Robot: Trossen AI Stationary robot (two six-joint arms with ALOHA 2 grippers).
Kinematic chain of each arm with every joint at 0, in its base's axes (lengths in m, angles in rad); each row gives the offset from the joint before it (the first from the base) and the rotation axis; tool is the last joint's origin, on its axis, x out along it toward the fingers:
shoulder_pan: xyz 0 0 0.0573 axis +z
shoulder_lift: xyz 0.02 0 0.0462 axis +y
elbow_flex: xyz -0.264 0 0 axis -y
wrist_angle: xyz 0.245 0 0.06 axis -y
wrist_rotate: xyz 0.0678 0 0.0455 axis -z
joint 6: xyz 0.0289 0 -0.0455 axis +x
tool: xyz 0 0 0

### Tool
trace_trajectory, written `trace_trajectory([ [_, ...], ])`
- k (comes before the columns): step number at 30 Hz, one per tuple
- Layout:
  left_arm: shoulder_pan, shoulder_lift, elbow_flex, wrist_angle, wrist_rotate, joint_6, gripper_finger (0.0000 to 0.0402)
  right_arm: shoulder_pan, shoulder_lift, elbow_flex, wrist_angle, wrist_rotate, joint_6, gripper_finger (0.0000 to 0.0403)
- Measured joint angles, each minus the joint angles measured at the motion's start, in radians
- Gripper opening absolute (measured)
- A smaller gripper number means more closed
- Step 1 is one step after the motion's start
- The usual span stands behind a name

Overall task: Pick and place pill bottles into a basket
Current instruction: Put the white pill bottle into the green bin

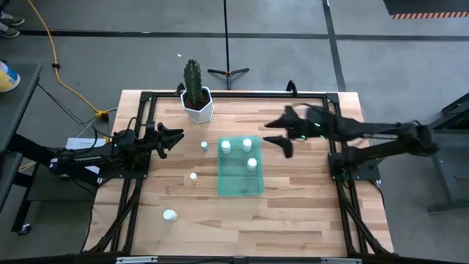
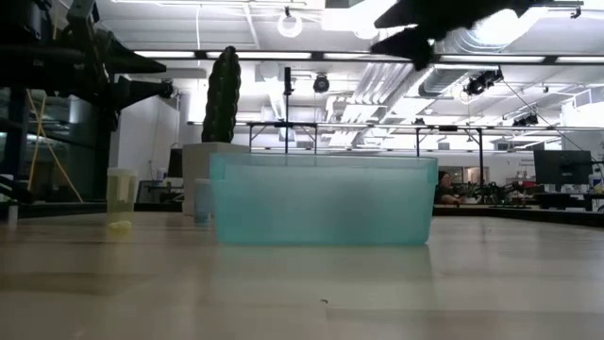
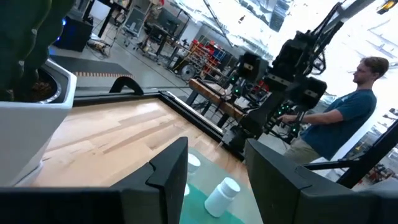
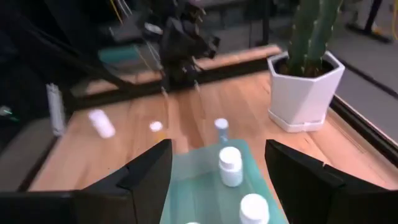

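Pill bottles are seen as tiny cylinders with white caps, six in all. Three of them stand inside the basket (image 1: 240,178), a flat rectangular tray of translucent green plastic with low sides, laid near the middle of the wooden surface (image 1: 293,213): one (image 1: 226,147) and another (image 1: 247,144) are set at the tray's far end, and a third (image 1: 252,164) is placed by its right wall, nearer the middle. Three more are left outside the tray on its left side: one bottle (image 1: 204,146) stands just beside the tray's far left corner, one (image 1: 193,177) stands apart from the tray's left wall, and the last (image 1: 169,215) is found well apart, towards the near left part of the surface, standing upright.

From table height the tray (image 2: 321,200) is shown as a pale teal box with a bottle (image 2: 120,196) standing to its left.

The right gripper (image 1: 282,136) is held in the air just beyond the tray's far right corner; its fingers (image 4: 146,171) are spread apart and nothing is held between them. The left gripper (image 1: 174,139) is held to the left of the tray, above the surface, with its fingers (image 3: 171,165) parted and empty.

A cactus in a white hexagonal pot (image 1: 197,105) is placed at the far edge.
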Motion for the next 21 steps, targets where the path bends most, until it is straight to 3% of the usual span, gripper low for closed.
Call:
trace_trajectory([
  [6,0.0,0.0,0.0,0.0,-0.002,0.015,0.0193,0.007,-0.291,-0.302,0.16,0.026,0.088,0.0245],
  [10,0.0,0.0,0.0,0.0,-0.002,0.042,0.0193,0.007,-0.451,-0.48,0.253,0.045,0.118,0.0219],
  [15,0.0,0.0,0.0,0.0,-0.002,0.089,0.0193,0.007,-0.581,-0.629,0.356,0.046,0.133,0.0147],
  [21,0.0,0.0,0.0,0.0,-0.002,0.107,0.0193,0.007,-0.692,-0.707,0.395,0.053,0.073,0.0022],
])
